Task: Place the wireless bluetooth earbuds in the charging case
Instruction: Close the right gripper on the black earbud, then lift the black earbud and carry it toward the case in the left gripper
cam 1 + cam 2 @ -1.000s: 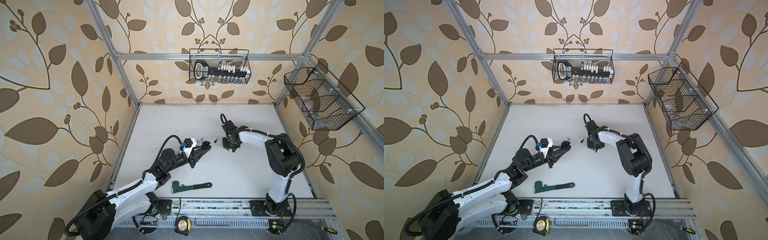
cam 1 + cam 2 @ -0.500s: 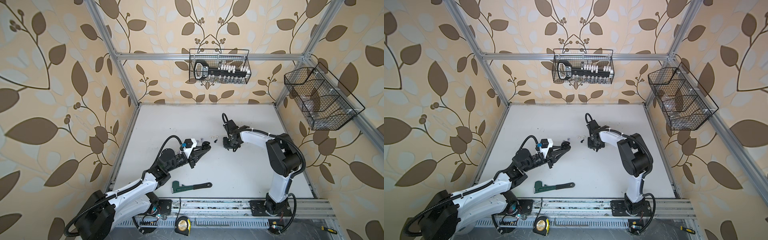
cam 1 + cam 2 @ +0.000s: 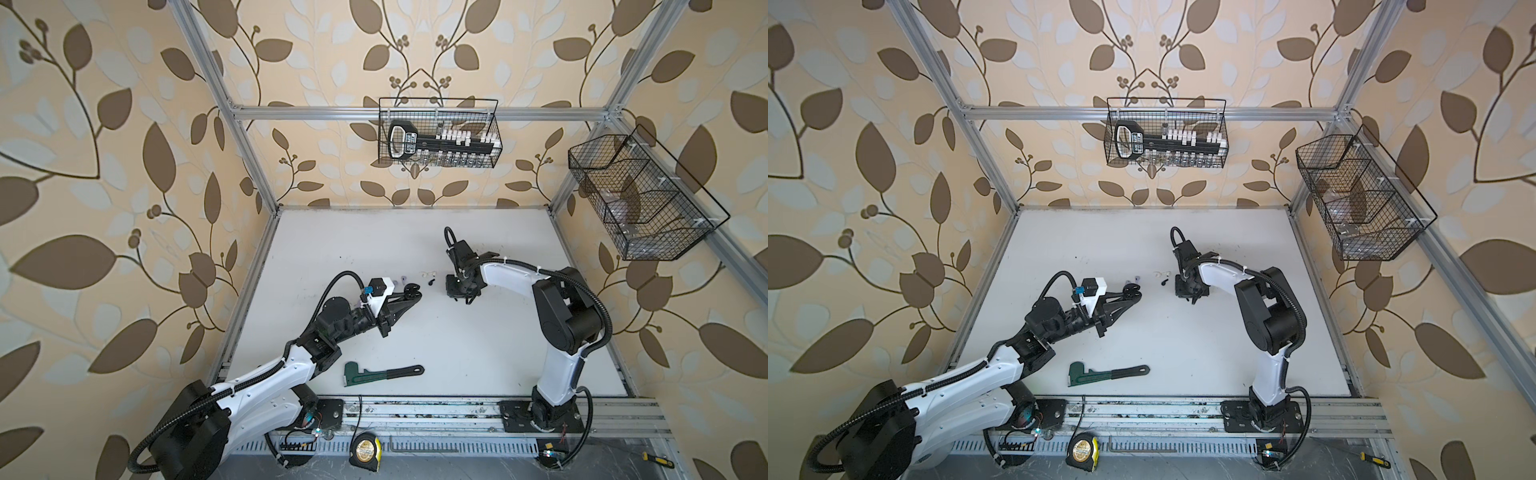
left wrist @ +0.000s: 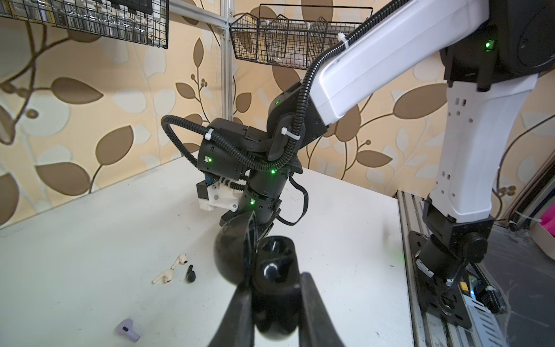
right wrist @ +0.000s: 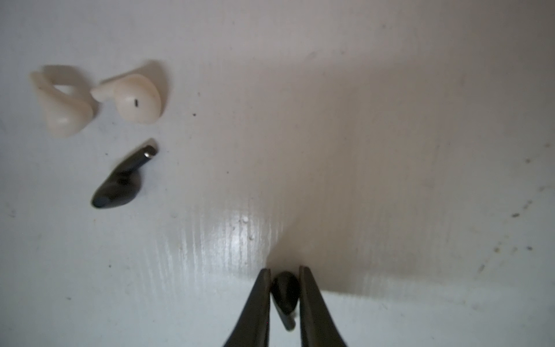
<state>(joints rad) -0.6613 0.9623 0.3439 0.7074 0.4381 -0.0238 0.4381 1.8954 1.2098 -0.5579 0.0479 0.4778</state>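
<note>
Both top views, read from left to right, show a white counter (image 3: 457, 353) enclosed by leaf-patterned walls. The left arm enters low from the near left corner. Beside its base a tape measure (image 3: 365, 449) lies in front of the rail, and a green-headed wrench (image 3: 380, 372) lies flat near the counter's front edge. The left claw (image 3: 413, 294) is clamped on the black charging case (image 3: 409, 286), held over the middle of the counter. In the left wrist view its fingers (image 4: 312, 303) press the two sides of the case, whose round lid stands swung open.

Just beside the case a lilac earbud (image 3: 402, 279) lies on the counter. To its right lie the white earbuds (image 3: 424, 274), two of them close together. A loose black earbud (image 3: 431, 282) lies just beside them on the near side. On the back wall above hangs a wire basket (image 3: 438, 133) with a black tool inside.

Further right, the right arm bends over from the near right corner and points straight down at the counter. In the right wrist view the right claw (image 5: 284, 270) is narrowed on the gripped black earbud (image 5: 285, 288). The rounded end sits between the fingertips and the stem points back toward the camera. This part of the view is blurred, so whether that earbud touches the counter cannot be told. A second wire basket (image 3: 640, 199) hangs on the right wall.
</note>
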